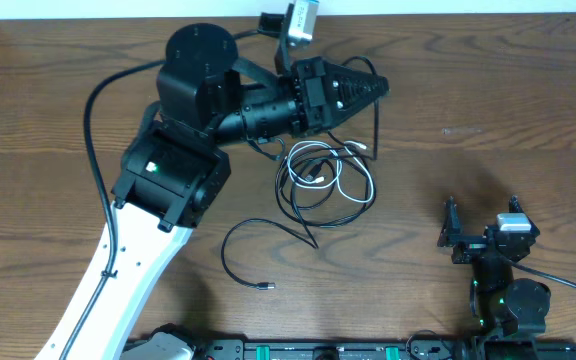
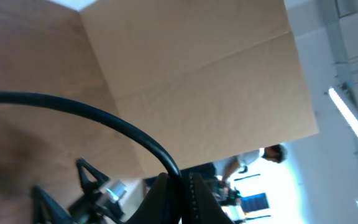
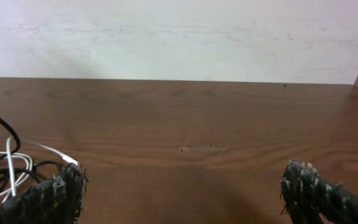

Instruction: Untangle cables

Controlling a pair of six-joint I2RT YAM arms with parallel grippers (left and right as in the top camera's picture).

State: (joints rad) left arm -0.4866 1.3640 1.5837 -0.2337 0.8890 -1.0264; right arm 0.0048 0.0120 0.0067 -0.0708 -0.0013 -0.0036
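The overhead camera is looking straight down from well above, taking in the whole worktop and both arms. The left wrist camera is riding raised and tilted, facing past the left pincer toward a cardboard panel, with a black cable crossing very near the lens. The right wrist camera is sitting low, looking level across the worktop toward a white wall, with the right pincer framing its lower corners. It is sharing the cables with the overhead view: lower left here, mid-frame there.

Evenly lit, soft shadows; left wrist view is blurred, with glaring background.
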